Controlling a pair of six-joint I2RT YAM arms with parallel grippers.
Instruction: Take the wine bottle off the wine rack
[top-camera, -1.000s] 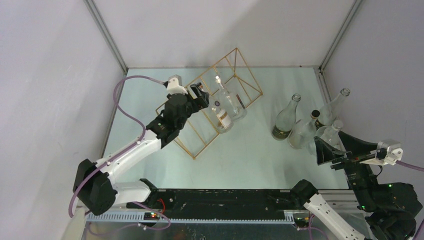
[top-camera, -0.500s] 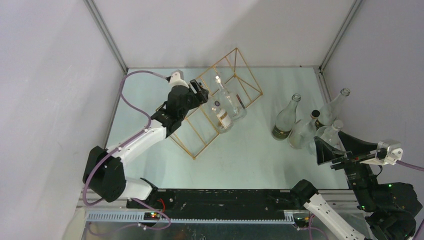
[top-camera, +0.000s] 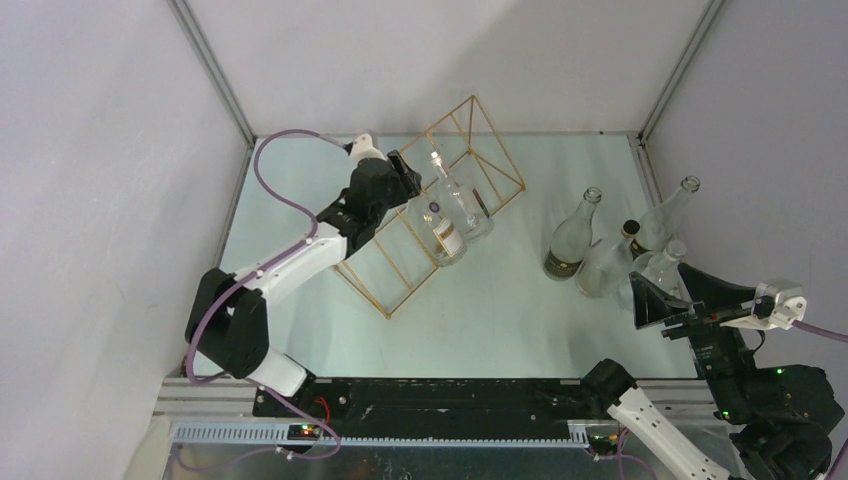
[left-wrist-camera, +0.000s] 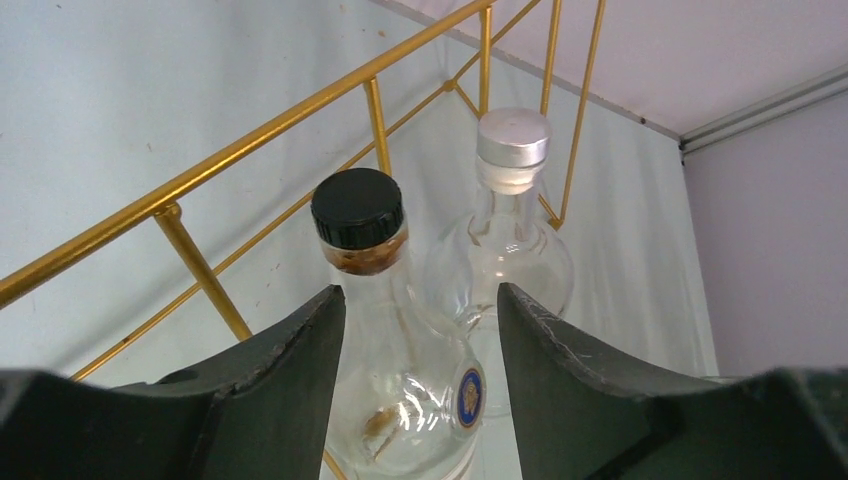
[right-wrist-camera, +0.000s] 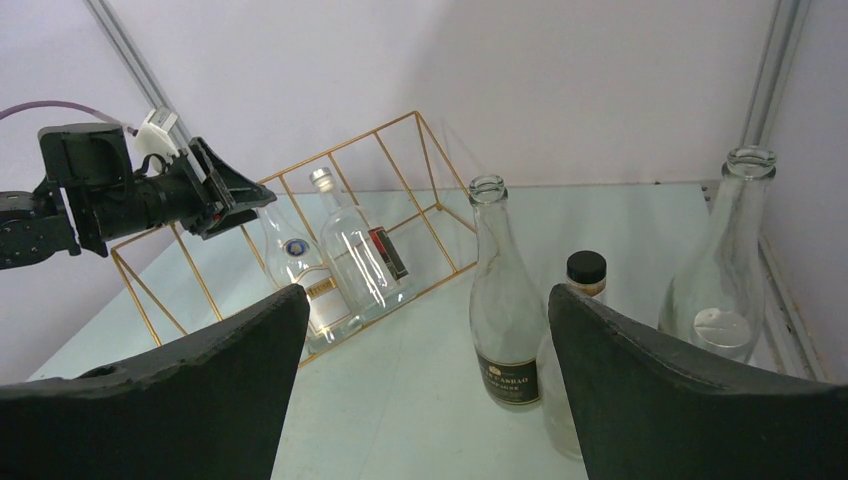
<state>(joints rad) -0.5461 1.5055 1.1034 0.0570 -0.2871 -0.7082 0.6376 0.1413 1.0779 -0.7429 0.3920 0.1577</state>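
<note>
The gold wire wine rack (top-camera: 483, 137) stands at the back middle of the table with two clear bottles lying in it. The wine bottle (left-wrist-camera: 400, 345) with a black cap sits neck-first between the fingers of my left gripper (left-wrist-camera: 420, 330). Its left finger (left-wrist-camera: 290, 385) is at the glass, while the right finger (left-wrist-camera: 565, 385) stands a small gap away, so the jaws are open around the neck. A silver-capped bottle (left-wrist-camera: 510, 215) lies beside it. From above, the left gripper (top-camera: 405, 177) is at the rack's left side. My right gripper (right-wrist-camera: 425, 300) hangs open and empty at the near right.
Several empty bottles stand upright at the right: a labelled clear one (top-camera: 572, 237), a black-capped one (top-camera: 611, 260), a tall one (top-camera: 668, 214) by the right wall and a small one (top-camera: 662, 266) just ahead of the right gripper (top-camera: 668, 292). Walls close in the table on three sides.
My left arm has reached further back and right to the black-capped bottle's neck, and its jaws have narrowed around it. The right arm and the bottles have not moved.
</note>
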